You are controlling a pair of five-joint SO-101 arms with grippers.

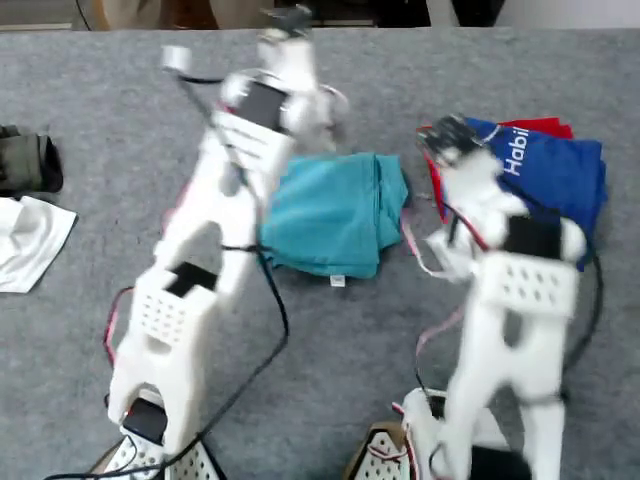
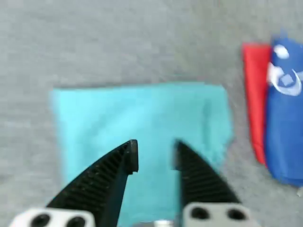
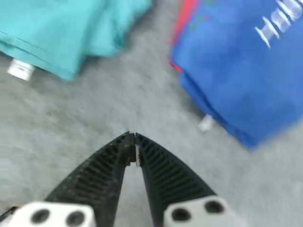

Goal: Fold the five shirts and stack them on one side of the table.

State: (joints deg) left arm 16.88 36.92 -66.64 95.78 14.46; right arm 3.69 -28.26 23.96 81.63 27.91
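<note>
- A grey table (image 1: 100, 110) seen from above, with two white robot arms reaching over it from the near edge.
- A teal shirt (image 1: 335, 215) lies folded into a rough rectangle near the middle of the table. A small white tag (image 1: 337, 281) shows at its near edge.
- A blue shirt (image 1: 550, 170) with white print lies folded on the right side of the table. It rests on top of a red shirt (image 1: 540, 127), which shows as a strip along the blue one's far edge and the edge facing the teal shirt.
- The teal shirt and the blue-and-red stack are near each other but apart, with bare table between them.
- At the left edge of the table lies a white shirt (image 1: 30, 240), with a dark green shirt (image 1: 28, 165) bunched just beyond it. Both are well apart from the teal shirt.
- The left gripper (image 2: 154, 153) hangs over the teal shirt. Its two black jaws are a little way apart and hold nothing.
- The right gripper (image 3: 132, 142) hangs over bare table between the teal shirt and the blue shirt. Its jaws are closed tip to tip, with nothing between them.
</note>
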